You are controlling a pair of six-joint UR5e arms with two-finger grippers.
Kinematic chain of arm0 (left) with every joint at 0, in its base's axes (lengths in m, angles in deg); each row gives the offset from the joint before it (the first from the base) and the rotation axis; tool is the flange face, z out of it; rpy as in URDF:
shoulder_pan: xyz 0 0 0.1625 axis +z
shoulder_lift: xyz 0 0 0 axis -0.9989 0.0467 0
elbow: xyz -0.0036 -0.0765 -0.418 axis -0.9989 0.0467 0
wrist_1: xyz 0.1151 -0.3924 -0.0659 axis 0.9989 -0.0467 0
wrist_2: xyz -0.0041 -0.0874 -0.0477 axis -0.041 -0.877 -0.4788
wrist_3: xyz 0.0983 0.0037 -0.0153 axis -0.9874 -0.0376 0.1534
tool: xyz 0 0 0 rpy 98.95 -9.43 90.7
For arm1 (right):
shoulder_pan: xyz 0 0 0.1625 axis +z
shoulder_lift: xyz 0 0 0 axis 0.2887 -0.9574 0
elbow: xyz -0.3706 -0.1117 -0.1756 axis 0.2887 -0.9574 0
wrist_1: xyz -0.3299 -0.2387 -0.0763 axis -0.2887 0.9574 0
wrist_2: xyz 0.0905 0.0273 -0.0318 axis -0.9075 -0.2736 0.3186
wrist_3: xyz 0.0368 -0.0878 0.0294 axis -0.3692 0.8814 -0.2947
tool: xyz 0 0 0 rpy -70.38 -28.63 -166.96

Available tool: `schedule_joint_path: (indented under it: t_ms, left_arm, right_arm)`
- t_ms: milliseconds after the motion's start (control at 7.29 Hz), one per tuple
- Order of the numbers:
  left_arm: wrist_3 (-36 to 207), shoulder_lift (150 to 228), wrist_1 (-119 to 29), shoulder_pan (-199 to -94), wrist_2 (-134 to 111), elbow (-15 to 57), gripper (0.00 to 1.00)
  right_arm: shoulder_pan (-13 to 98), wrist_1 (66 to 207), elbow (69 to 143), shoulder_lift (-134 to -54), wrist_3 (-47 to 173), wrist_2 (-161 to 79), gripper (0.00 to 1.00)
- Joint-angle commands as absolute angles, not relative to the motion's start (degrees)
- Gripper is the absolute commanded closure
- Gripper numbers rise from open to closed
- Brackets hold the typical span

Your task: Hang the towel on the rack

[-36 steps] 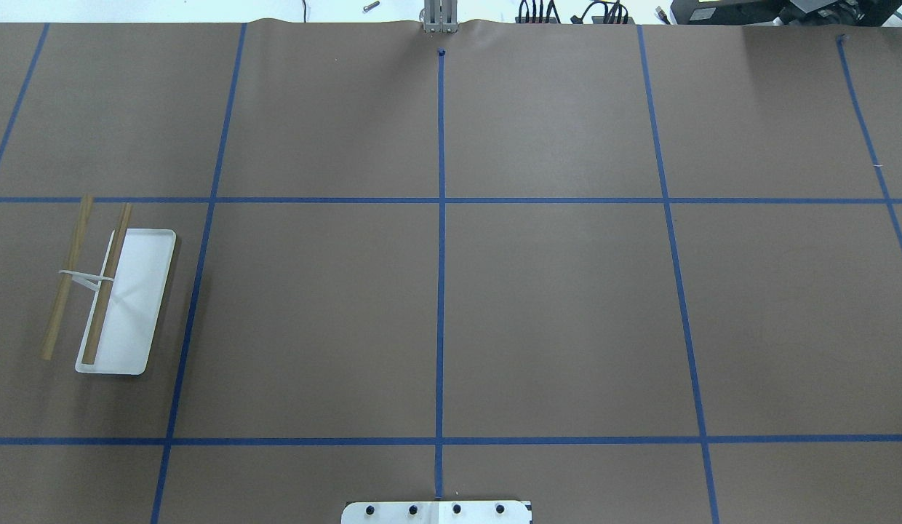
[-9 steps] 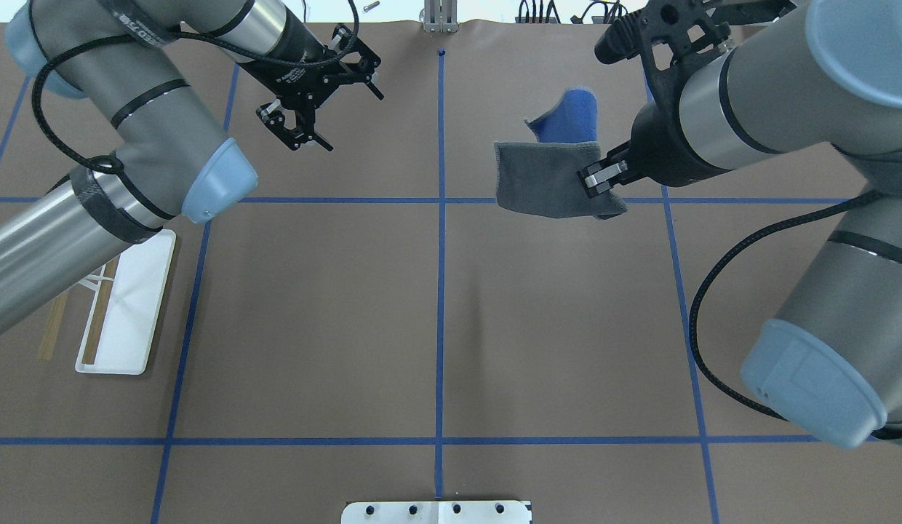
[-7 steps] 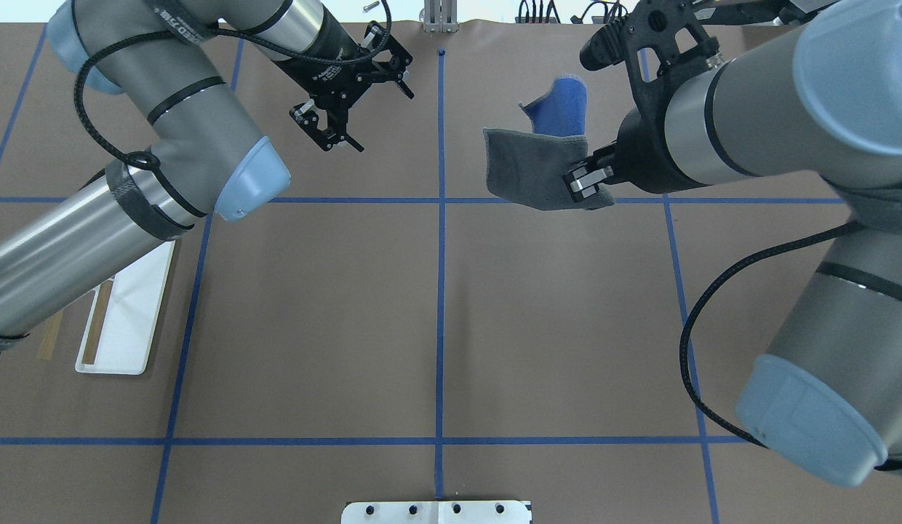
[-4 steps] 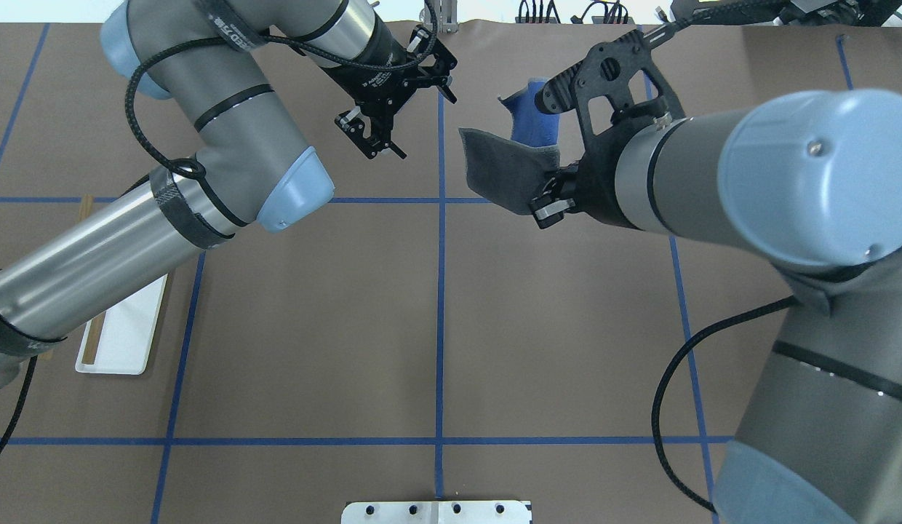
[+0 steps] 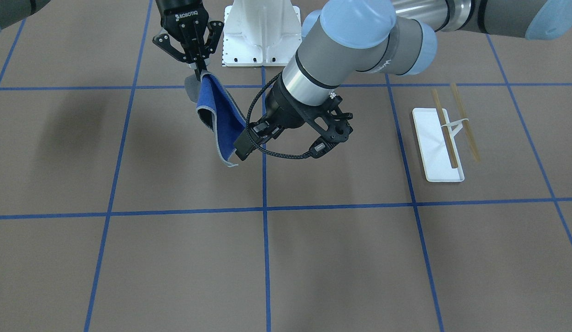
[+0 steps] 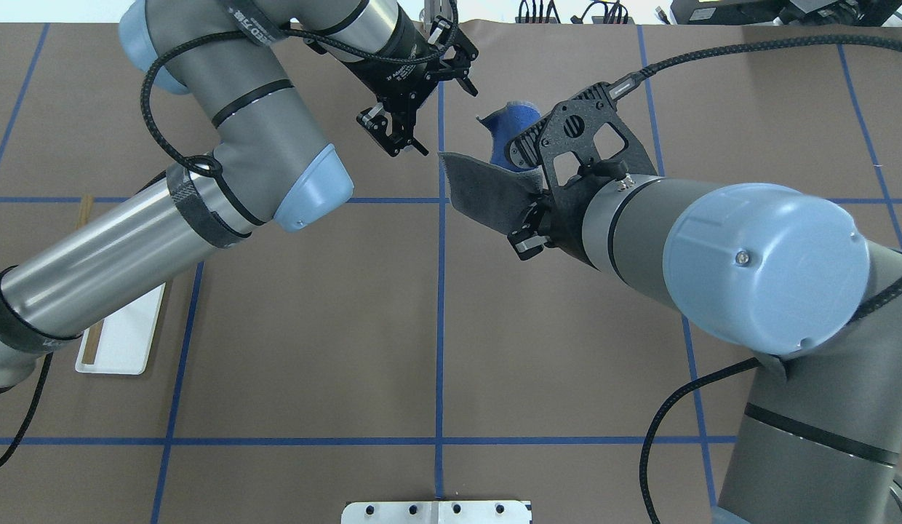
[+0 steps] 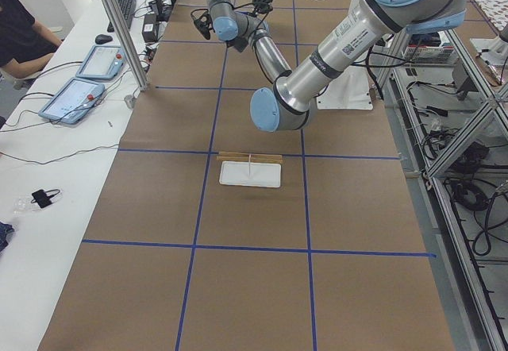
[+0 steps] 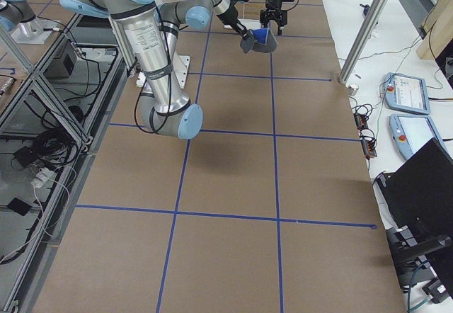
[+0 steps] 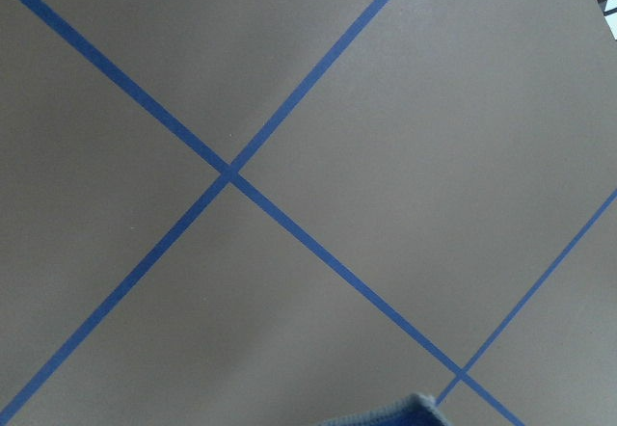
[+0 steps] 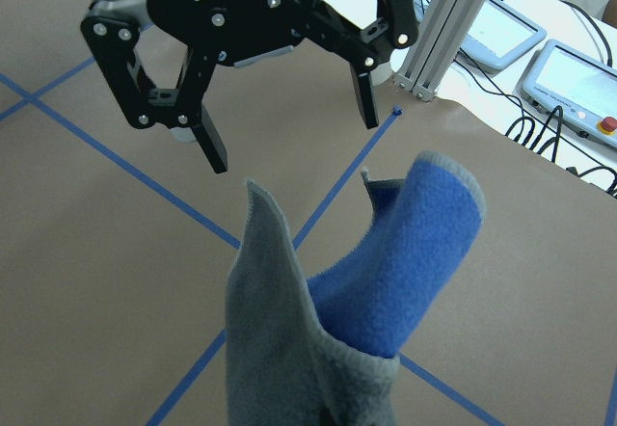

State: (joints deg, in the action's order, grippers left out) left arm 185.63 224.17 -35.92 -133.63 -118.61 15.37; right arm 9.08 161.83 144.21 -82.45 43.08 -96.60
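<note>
Both arms closer together than half second ago; towel [image 5: 221, 115] carried toward centre tape line [image 6: 440, 291]. Right gripper [image 5: 196, 71] pinched tight on towel's upper edge; cloth hangs, blue face toward front camera, grey toward robot. Left gripper [image 10: 294, 137] spread wide, holding nothing, just beside towel at its 10 o'clock in overhead view. Rack [image 5: 434, 138] well apart, at towel's 3 o'clock in front view.
</note>
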Motion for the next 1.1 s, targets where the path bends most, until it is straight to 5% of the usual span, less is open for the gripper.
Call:
schedule_joint_path:
  t_ms: [0,960]
  left_arm:
    - [186.14,225.86,-35.64,-133.64,-118.61,15.39,0.02]
    - [185.96,230.09,-37.66,-131.79,-116.67,9.58,0.04]
  right_arm:
    - [7.93,161.9,144.41,-82.76,43.08,-94.86,1.0]
    - [5.63,162.25,147.66,-82.59,43.08,-94.76,1.0]
